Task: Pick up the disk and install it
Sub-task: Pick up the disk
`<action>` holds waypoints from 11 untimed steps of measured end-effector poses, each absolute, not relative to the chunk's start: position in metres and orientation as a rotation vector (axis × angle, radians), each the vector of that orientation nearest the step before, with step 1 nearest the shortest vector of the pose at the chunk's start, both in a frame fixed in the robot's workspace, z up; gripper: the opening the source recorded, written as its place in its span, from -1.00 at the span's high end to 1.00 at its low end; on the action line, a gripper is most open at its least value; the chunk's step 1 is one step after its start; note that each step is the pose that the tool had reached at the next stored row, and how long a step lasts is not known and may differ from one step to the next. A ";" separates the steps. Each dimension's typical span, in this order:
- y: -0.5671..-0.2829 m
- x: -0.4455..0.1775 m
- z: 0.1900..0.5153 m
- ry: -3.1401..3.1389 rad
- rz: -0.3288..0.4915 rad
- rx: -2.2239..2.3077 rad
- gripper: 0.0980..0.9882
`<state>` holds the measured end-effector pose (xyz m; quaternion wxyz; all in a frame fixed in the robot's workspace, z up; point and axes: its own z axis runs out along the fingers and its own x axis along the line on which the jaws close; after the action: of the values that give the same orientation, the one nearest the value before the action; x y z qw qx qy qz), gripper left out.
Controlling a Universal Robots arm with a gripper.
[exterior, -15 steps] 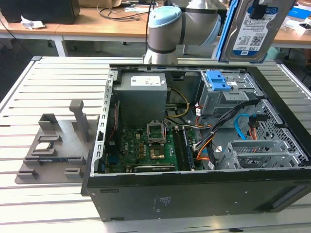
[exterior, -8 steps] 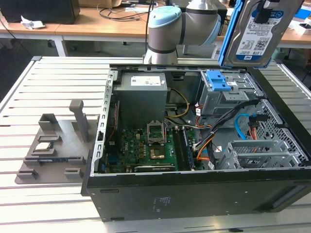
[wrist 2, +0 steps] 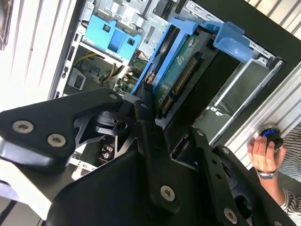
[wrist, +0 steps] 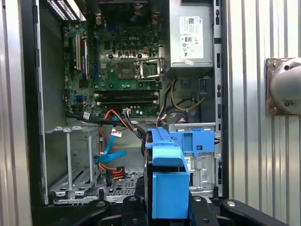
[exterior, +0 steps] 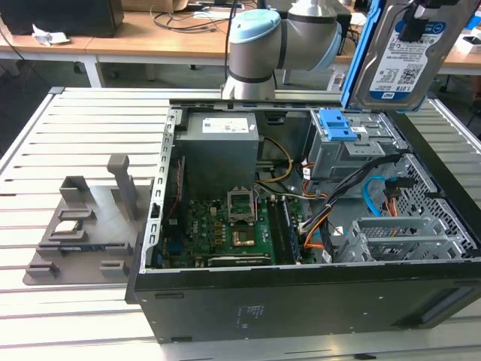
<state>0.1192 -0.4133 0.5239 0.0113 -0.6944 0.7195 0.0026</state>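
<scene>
Disk (exterior: 402, 53) pickup is done, by my reading: it hangs in the air, stood on end and a little tilted, with its label facing the exterior view. The gripper (wrist 2: 169, 117) has its jaws pinching the disk from both sides at the far end from the case, and the blue rails (exterior: 359, 53) run down away from the jaws. So the step in hand is the carry to the open computer case (exterior: 301, 289), which lies below the jaws.

Just under the free end of the disk sits a grey cage (exterior: 361, 150) with a blue latch (exterior: 337, 124). The two look apart, with a small gap between them. A second, bare metal cage (exterior: 406, 237) lies further from the jaws, nearer the case wall. I cannot tell which of them is meant to take the disk.

Installing it calls, I judge, for turning the disk so its rails line up with a cage's guides, and for keeping clear of the loose cables between the cages. A skewed entry would likely jam the rails. A person's hand (wrist 2: 263, 153) rests beside the case, well clear of the jaws.
</scene>
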 end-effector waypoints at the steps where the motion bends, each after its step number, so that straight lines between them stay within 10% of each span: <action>1: -0.416 0.119 0.524 2.244 0.008 -2.166 0.41; 11: -0.438 0.119 0.524 2.244 0.008 -2.166 0.41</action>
<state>0.1191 -0.4378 0.5237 0.0113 -0.6944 0.7195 0.0026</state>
